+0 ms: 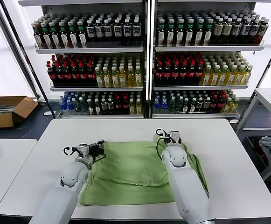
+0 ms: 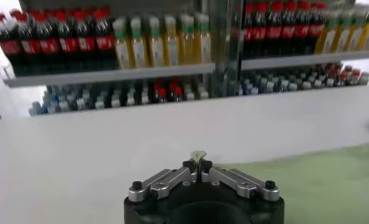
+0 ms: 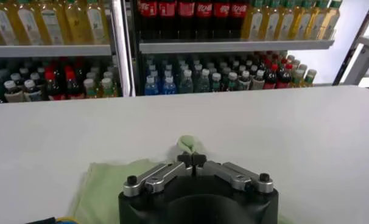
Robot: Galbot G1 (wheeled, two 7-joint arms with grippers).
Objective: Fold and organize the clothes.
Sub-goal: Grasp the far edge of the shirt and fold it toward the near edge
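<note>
Head view: green shirt (image 1: 135, 172) spread on white table (image 1: 238, 158), drink shelves (image 1: 147, 60) behind
left gripper (image 1: 100, 145) and right gripper (image 1: 169, 136) each pinch a far shirt corner

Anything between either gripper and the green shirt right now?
Nothing visible. The left gripper is shut on a pinch of the green shirt at its far left corner; the right gripper is shut on a pinch at the far right corner. Both have fabric between the fingertips.
</note>
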